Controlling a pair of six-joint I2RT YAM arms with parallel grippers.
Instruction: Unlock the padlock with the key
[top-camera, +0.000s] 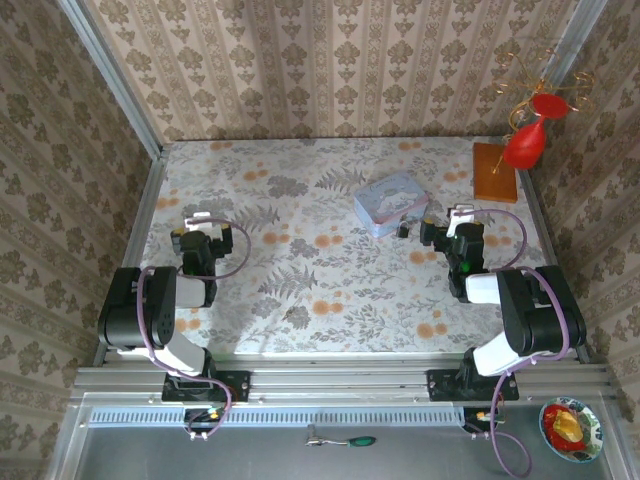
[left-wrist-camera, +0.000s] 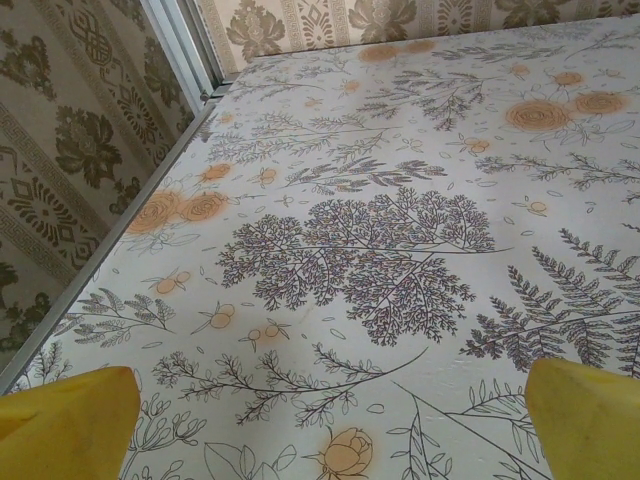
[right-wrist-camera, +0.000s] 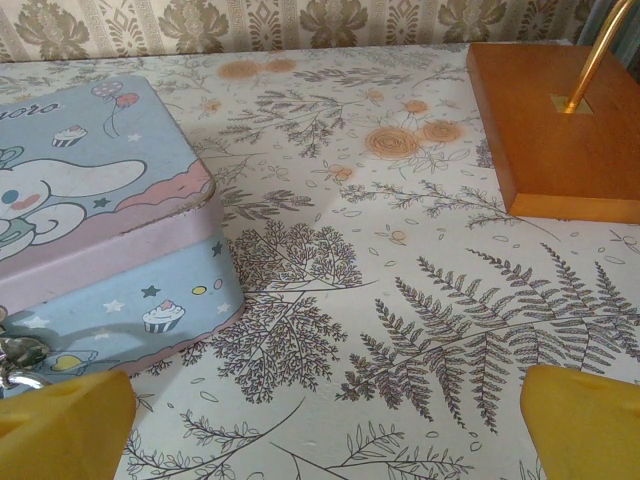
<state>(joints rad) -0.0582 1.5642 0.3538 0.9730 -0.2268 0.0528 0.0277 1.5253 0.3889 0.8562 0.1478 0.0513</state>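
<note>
Left gripper (left-wrist-camera: 330, 415): we see its yellow fingers (left-wrist-camera: 60, 425) spread wide over the floral table (left-wrist-camera: 400, 150), holding nothing.
Right gripper (right-wrist-camera: 325, 420): we find it just as wide open and empty.
Padlock (top-camera: 403, 231): on the table, touching or just beside the tin's near corner, near the right gripper.
Tin (right-wrist-camera: 100, 230): pale blue, lid shut.
Wooden base (right-wrist-camera: 560, 130): farther right.

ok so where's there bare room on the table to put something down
Widest free patch: the middle of the table, between the left gripper and the tin. The far-left corner is bare too. Crowded at far right: tin, padlock, right gripper and wooden base sit close together.
</note>
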